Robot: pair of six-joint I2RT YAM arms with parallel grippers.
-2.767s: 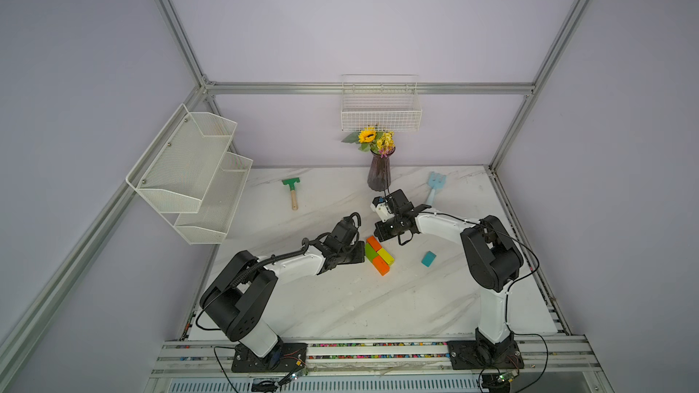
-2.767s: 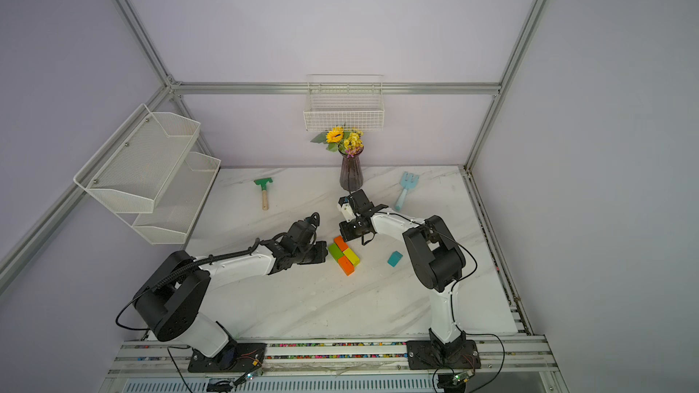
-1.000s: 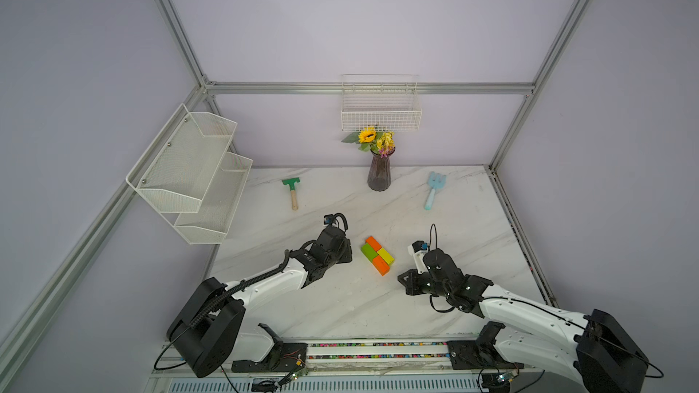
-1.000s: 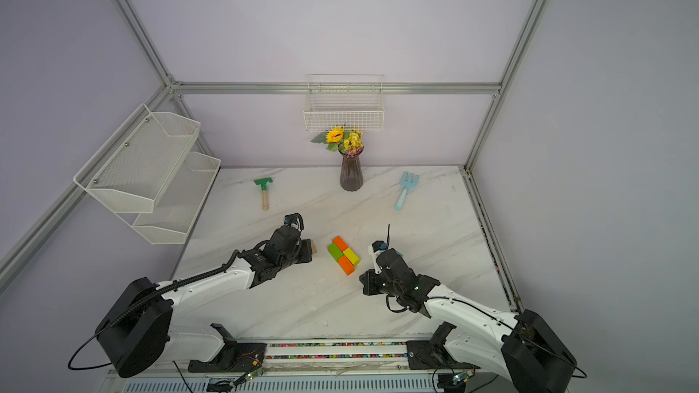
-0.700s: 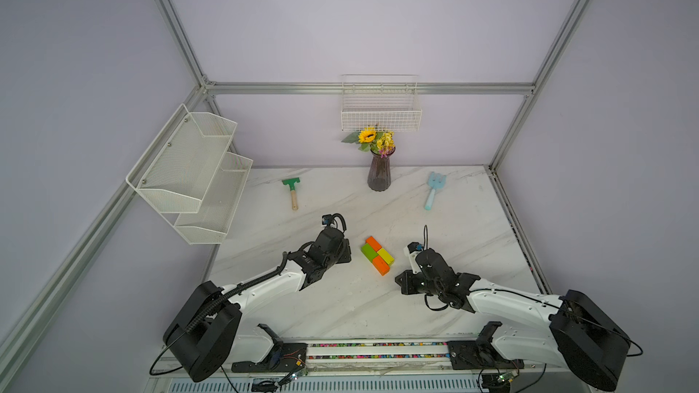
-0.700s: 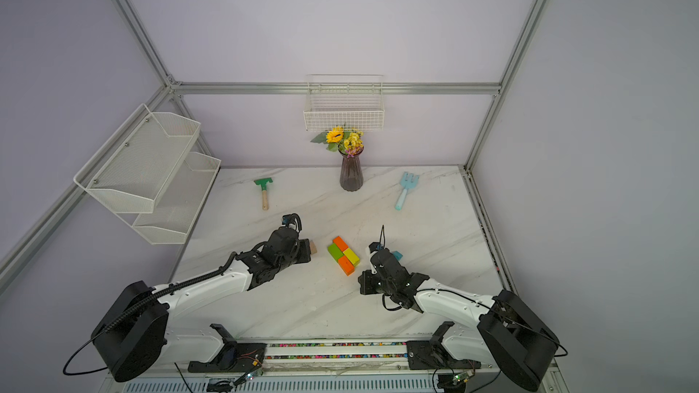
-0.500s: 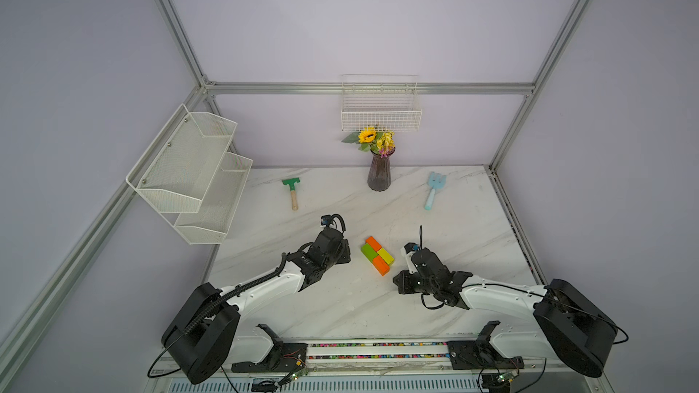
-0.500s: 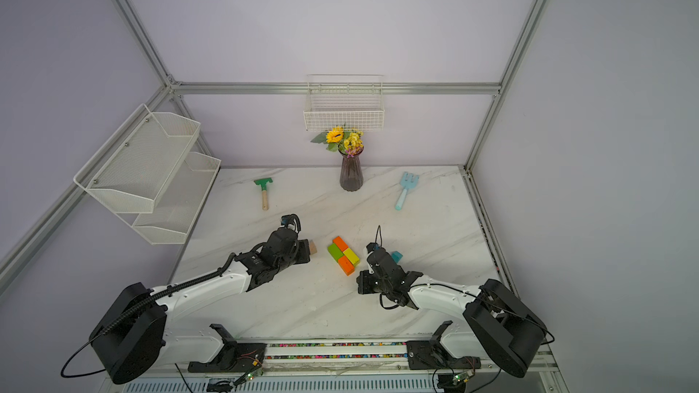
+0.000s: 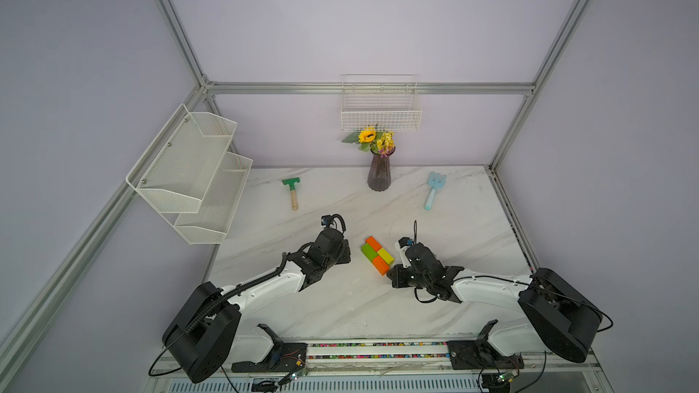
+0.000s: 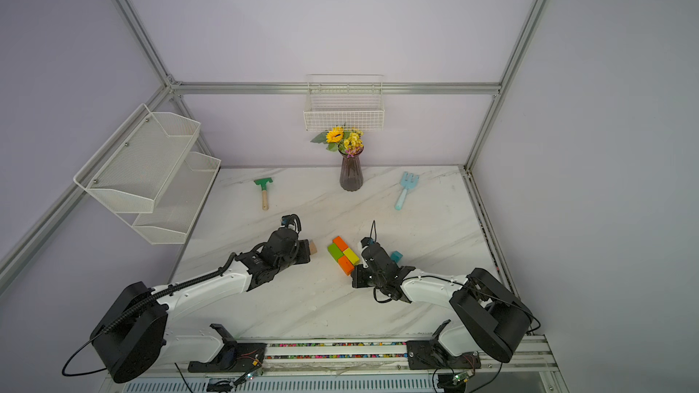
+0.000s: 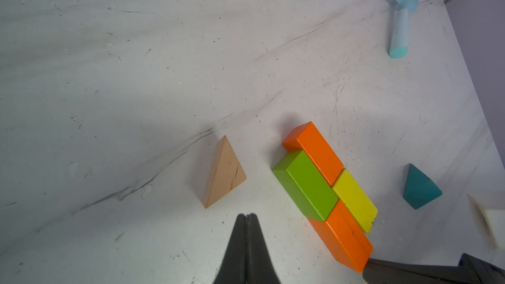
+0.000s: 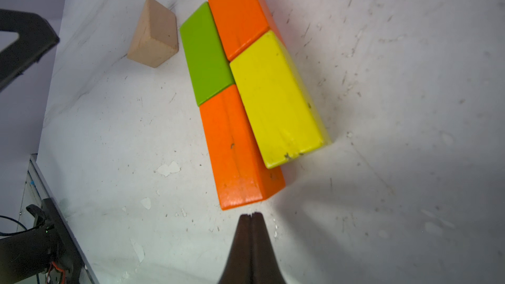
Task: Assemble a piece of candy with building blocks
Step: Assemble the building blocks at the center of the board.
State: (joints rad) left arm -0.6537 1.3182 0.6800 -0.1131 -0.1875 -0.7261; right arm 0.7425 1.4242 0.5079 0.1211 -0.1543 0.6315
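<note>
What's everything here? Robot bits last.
orange blocks: two, orange, centre
green block: one, green, touching both orange
yellow block: one, yellow, touching both orange
tan triangle: one, tan, left of green block
teal triangle: one, teal, right of yellow block
toy rake: one, green, back left
toy fork: one, light blue, back right
flower vase: one, dark, back middle
wire basket: one, white, back wall
mesh shelf: one, white, left wall
table: one, white marble
left gripper: one, black, shut, near tan triangle
right gripper: one, black, shut, by orange block's end
</note>
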